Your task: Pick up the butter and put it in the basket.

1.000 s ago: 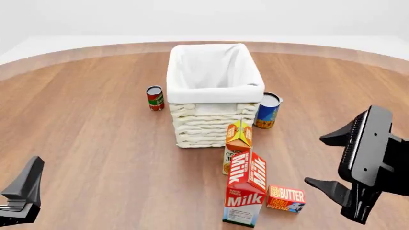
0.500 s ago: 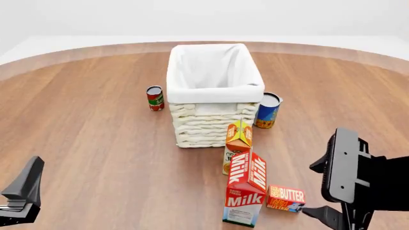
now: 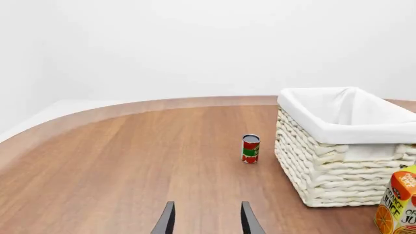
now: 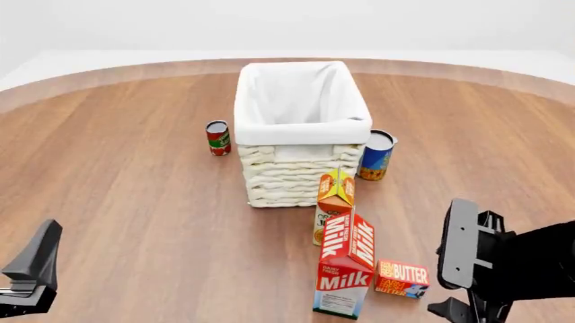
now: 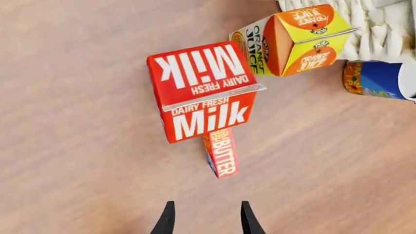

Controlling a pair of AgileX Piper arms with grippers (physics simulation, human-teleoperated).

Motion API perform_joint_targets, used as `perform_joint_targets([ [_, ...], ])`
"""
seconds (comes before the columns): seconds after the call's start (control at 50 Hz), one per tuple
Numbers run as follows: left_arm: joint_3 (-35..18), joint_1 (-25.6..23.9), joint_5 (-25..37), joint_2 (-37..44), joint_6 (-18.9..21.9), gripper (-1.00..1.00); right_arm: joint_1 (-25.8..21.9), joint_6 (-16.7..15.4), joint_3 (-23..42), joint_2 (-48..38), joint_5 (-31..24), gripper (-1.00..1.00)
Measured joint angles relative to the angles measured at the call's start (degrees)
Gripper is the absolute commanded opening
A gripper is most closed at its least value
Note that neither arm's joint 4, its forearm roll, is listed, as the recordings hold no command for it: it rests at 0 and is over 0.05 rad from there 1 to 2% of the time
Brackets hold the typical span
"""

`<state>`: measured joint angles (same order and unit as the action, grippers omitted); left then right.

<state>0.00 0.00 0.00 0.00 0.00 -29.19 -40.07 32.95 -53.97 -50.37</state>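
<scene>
The butter (image 4: 402, 278) lying just beside the milk carton (image 4: 346, 265), nearer than the basket (image 4: 301, 131), right gripper (image 5: 204, 218) above the butter with fingers apart, left gripper (image 3: 205, 222) also open, holding nothing.

Basket (image 4: 301, 161), cartons, cans on table (image 4: 134, 182)

Bright, even, sharp renders; faint shadows.

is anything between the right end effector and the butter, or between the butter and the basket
Nothing visible stands between the right end effector and the butter. Between the butter and the basket, the milk carton and the orange juice carton stand close by, so lift it clear of them.
</scene>
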Motion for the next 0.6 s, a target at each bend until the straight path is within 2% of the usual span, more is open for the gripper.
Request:
perform_joint_targets([
  [0.34, 0.0, 0.0, 0.0, 0.0, 0.0, 1.0, 7.0, -9.5, -2.6, -1.4, 2.4, 1.0],
  [0.48, 0.0, 0.0, 0.0, 0.0, 0.0, 1.0, 8.3, -11.5, -2.9, -2.3, 3.6, 1.0],
  [0.6, 0.0, 0.0, 0.0, 0.0, 0.0, 1.0, 8.3, -12.1, -2.9, -3.5, 4.9, 1.0],
])
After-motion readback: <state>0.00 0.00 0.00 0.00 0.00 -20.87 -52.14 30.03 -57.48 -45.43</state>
